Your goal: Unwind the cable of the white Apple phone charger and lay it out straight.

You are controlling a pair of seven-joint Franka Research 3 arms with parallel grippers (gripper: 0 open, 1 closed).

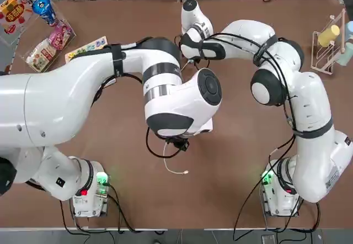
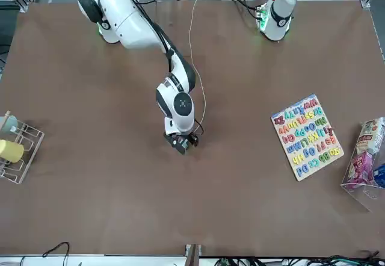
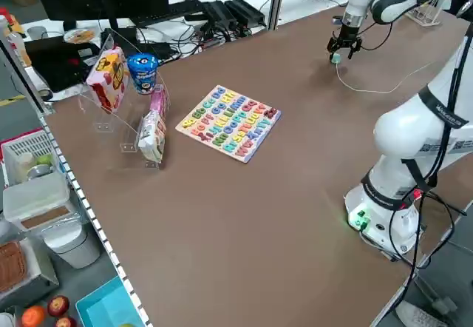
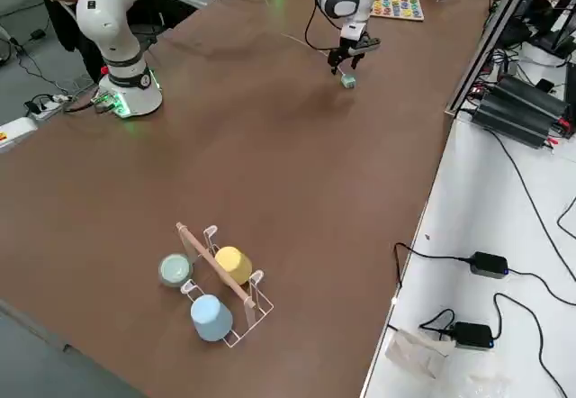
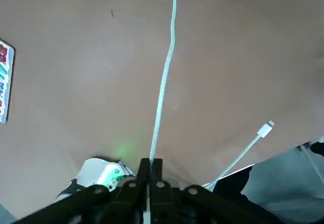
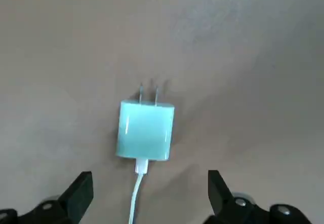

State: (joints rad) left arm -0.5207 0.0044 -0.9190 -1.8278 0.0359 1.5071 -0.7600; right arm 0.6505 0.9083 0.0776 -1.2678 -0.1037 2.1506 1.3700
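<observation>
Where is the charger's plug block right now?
In the right wrist view, the plug block lies on the brown table between the right gripper's open jaws, its cable attached.

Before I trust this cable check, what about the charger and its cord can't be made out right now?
- Cord inside the left gripper: covered by its shut fingers in the left wrist view.
- Cord's run between the grippers: cut off by the upper edge of the left wrist view.
- Charger block's underside: turned away from the right wrist view.

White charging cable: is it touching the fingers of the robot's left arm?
Touching: the left wrist view shows the cable running down between the left gripper's closed fingers.
</observation>
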